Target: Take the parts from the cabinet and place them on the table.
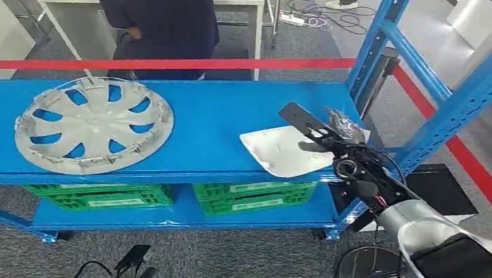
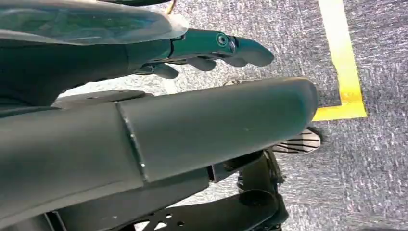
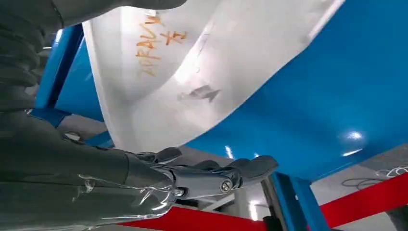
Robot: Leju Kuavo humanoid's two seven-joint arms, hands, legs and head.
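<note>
Nearest of all is the robot's right arm, a silver forearm rising from about five o'clock in the head view and reaching up toward the blue shelf [image 1: 211, 119] of the cabinet. At its end the right hand [image 1: 328, 134] sits at the near right corner of that shelf, over the edge of a white panel part [image 1: 281, 152]. From the wrist view, the thumb and dark fingers [image 3: 250, 168] lie above the panel's upturned face, stretched out rather than curled, with a gap to the white surface. I judge the hand to be spread and not yet holding anything, lined up so the fingers can go under the overhanging edge while the upper part comes down on top.

That panel lies flat at roughly three o'clock on the shelf, its corner poking past the front lip, which is likely why the hand approaches from the side rather than from above. Orange lettering marks its upturned face.

A silver wheel cover [image 1: 93, 124] rests face down at nine o'clock on the same shelf, well apart from the panel and untouched. It looks like the next part to fetch.

On the lower shelf, two green crates [image 1: 252, 195] sit side by side. A red barrier tape [image 1: 169, 62] runs behind the cabinet, and a person in dark clothing [image 1: 160, 10] sits beyond it at twelve o'clock, beside a white desk.

The left hand [image 2: 211, 50] hangs by the robot's side over grey carpet, fingers loosely extended, holding nothing.
</note>
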